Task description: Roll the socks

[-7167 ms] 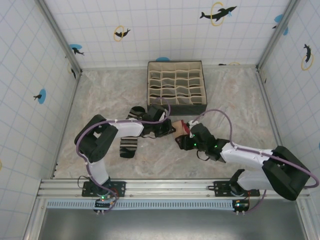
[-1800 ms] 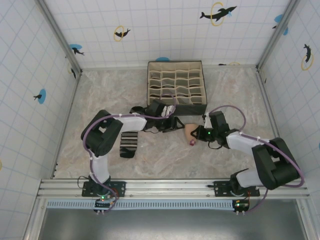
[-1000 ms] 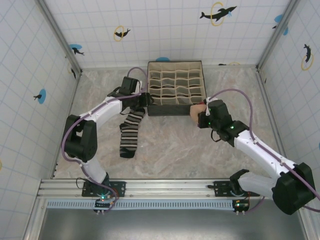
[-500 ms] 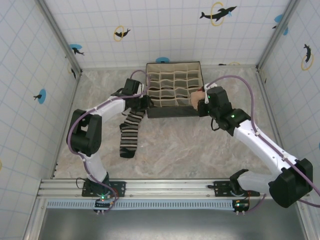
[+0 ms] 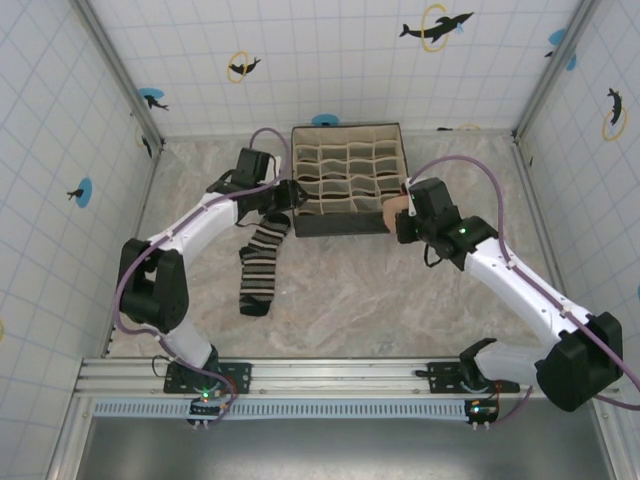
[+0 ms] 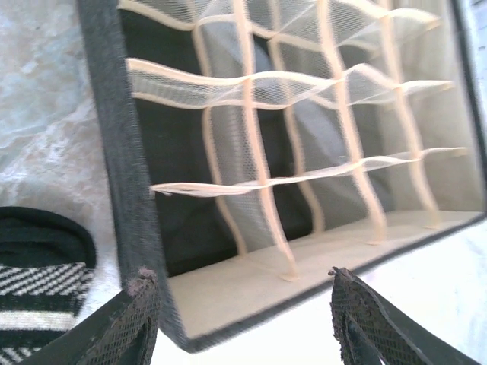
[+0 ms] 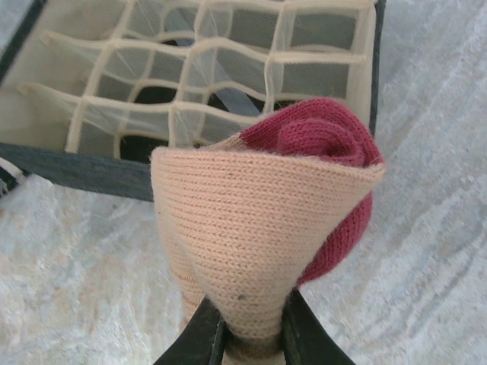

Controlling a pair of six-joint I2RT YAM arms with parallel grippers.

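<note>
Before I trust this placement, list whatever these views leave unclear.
- Right wrist view: the rolled peach sock hides the fingertips of the right gripper and the near-right cells of the organizer.
- Top view: the right gripper covers most of that sock, so which cell it hangs over cannot be told.
- Left wrist view: the black striped sock is cut off by the left and bottom edges.

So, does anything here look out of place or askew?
The black-and-white striped fabric sock lies unrolled on the marble-patterned table, beside the dark fabric organizer box, whose mesh dividers sag unevenly. Nothing looks spilled.
</note>
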